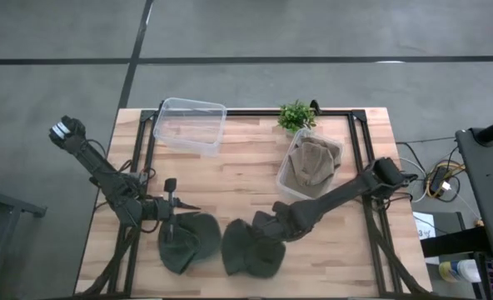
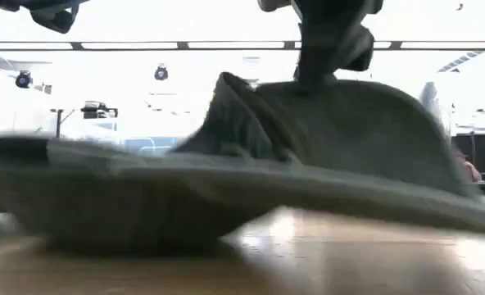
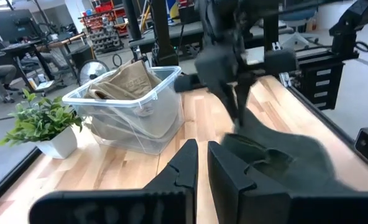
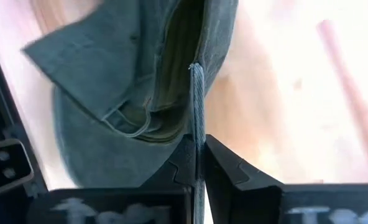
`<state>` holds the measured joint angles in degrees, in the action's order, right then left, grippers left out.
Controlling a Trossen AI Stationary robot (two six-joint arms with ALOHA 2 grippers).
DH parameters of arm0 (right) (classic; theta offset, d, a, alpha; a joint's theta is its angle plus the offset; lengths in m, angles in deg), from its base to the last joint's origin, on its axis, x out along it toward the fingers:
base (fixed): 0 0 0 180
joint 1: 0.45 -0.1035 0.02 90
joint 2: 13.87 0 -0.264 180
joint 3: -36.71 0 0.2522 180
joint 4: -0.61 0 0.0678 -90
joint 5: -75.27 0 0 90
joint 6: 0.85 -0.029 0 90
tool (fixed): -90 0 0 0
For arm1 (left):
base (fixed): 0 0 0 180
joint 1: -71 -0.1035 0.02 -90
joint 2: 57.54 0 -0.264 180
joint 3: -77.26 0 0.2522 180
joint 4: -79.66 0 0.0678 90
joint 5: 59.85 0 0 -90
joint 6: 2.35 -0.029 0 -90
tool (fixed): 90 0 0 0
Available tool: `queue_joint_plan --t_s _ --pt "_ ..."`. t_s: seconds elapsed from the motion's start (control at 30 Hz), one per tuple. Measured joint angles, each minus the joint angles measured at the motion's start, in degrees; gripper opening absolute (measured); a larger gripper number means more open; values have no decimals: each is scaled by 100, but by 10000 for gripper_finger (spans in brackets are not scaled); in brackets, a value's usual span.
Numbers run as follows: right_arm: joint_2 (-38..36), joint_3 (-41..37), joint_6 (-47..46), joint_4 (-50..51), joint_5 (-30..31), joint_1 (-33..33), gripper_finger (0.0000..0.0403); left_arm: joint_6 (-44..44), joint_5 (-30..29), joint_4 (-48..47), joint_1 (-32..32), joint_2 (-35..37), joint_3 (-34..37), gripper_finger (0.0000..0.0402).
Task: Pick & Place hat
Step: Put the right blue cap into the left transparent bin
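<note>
Hat (image 4: 109, 93) edge pinched in right hand (image 4: 198, 163)

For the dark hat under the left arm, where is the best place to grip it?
Probably its rim, coming from above. In the high view the left hat lies flat on the table, so only a thin fabric edge offers a pinch. The right gripper holds the right hat that way, shut on a fold; the left gripper hovers nearly closed.
</note>
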<state>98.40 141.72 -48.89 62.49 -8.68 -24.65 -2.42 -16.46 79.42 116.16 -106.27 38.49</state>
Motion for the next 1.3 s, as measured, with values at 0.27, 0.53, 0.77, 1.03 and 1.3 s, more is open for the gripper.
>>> queue_joint_plan --t_s 0.27,0.53,0.77,1.03,1.3 --pt "-687 45 -7 181 1200 127 12 64 0 101 -4 0 0 30" --pt "-1151 47 172 255 2095 263 12 36 0 100 -3 0 0 30" --pt "-1465 67 537 268 2870 486 12 -1 0 132 -3 0 0 30" --pt "-1635 360 957 249 2328 1061 12 -1335 -627 488 -6 -51 -112 30" --pt "-1633 992 1038 261 866 1858 12 -2784 -1541 191 -6 -450 -756 30"
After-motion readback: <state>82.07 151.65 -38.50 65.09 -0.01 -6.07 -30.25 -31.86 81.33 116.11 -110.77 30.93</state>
